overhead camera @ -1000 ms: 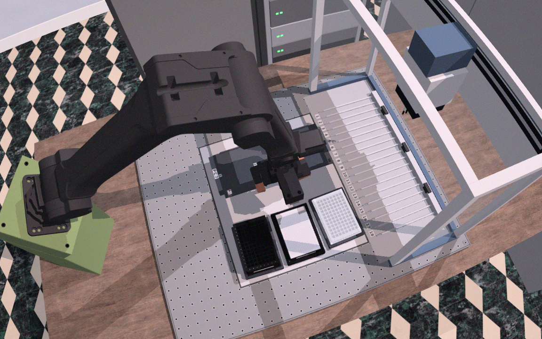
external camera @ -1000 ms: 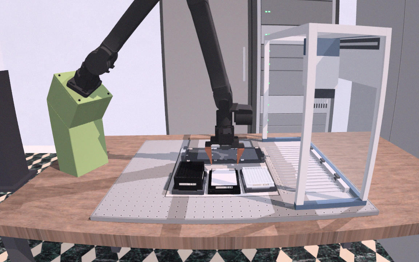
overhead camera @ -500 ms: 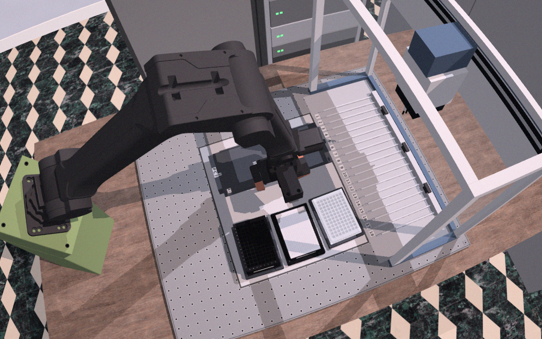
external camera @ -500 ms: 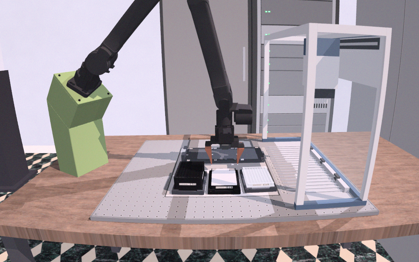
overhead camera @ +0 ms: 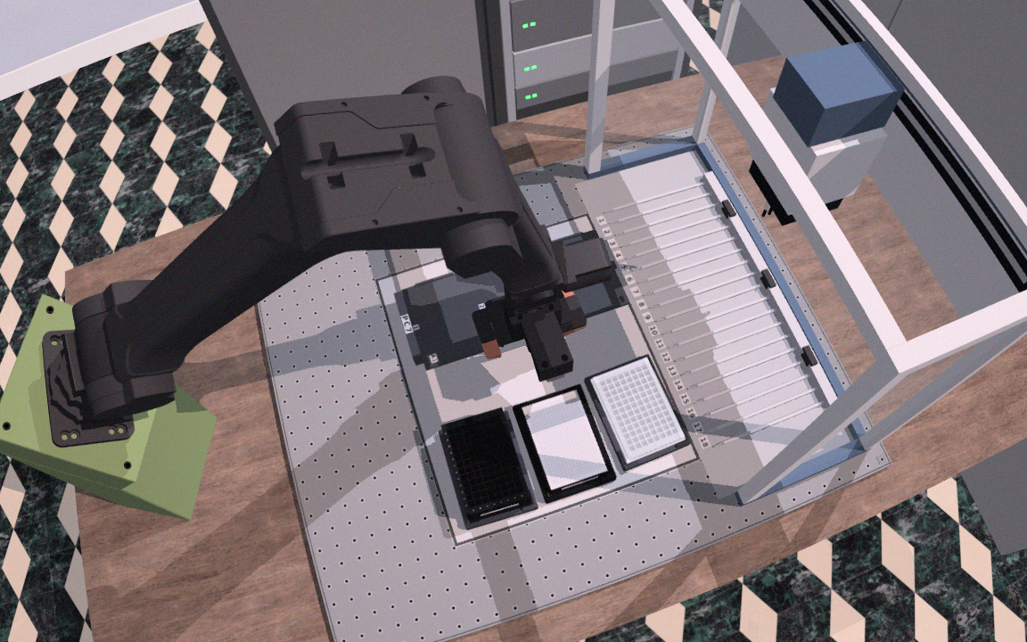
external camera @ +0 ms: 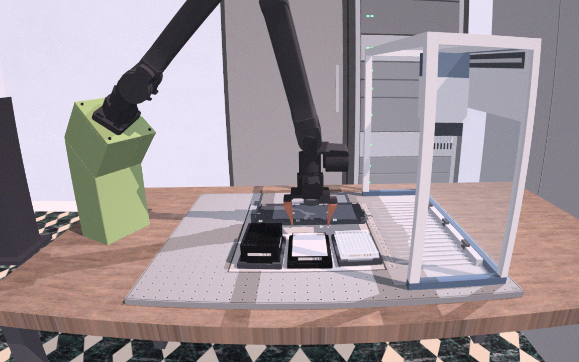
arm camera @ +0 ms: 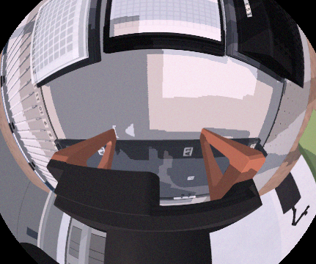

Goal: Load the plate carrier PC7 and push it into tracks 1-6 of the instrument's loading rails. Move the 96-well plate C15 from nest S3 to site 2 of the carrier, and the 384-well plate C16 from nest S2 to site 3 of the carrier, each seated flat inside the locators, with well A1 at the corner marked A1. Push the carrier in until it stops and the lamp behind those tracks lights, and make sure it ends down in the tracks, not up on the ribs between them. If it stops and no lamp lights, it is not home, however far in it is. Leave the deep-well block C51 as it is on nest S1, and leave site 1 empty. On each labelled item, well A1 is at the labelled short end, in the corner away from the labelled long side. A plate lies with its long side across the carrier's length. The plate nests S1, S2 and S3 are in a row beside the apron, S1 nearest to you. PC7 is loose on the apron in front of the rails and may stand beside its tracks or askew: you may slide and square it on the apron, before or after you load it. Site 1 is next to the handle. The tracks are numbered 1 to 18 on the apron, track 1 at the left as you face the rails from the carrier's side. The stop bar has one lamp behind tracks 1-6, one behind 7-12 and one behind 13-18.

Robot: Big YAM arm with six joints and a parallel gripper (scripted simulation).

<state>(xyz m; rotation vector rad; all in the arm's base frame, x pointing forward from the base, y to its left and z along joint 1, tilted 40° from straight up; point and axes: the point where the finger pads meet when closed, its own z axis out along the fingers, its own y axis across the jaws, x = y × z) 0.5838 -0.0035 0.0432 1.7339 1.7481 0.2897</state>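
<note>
Top view: my matte dark-grey arm reaches from the angular green pedestal [overhead camera: 151,471] across the pale perforated metal breadboard [overhead camera: 341,447] on the wood-grain table [overhead camera: 182,574]. My gripper [overhead camera: 529,328] hangs over the flat dark rectangular plate carrier PC7 [overhead camera: 441,319], which lies on the grey apron just short of the white ribbed loading rails [overhead camera: 709,279]; much of it is hidden under my wrist. Its sites that show are bare. Three nests in a row: the tall black gridded deep-well block C51 [overhead camera: 487,466], the black-framed, fine-gridded white 384-well plate C16 [overhead camera: 563,444], and the white coarse-gridded 96-well plate C15 [overhead camera: 635,407] nearest the rails. A white square-tube frame [overhead camera: 820,231] spans the rails.

Exterior view: my orange tapered fingers [external camera: 288,211] point straight down, spread wide, gripping nothing, tips low in front of the carrier and behind C16 [external camera: 309,247]. White label strips face front on C51 [external camera: 260,243] and C15 [external camera: 357,245].

Wrist view: both orange wedge fingers splayed apart, the carrier's dark edge [arm camera: 177,152] between them; C16 [arm camera: 165,0] ahead, C15 [arm camera: 62,34] left, C51 [arm camera: 270,25] right.
</note>
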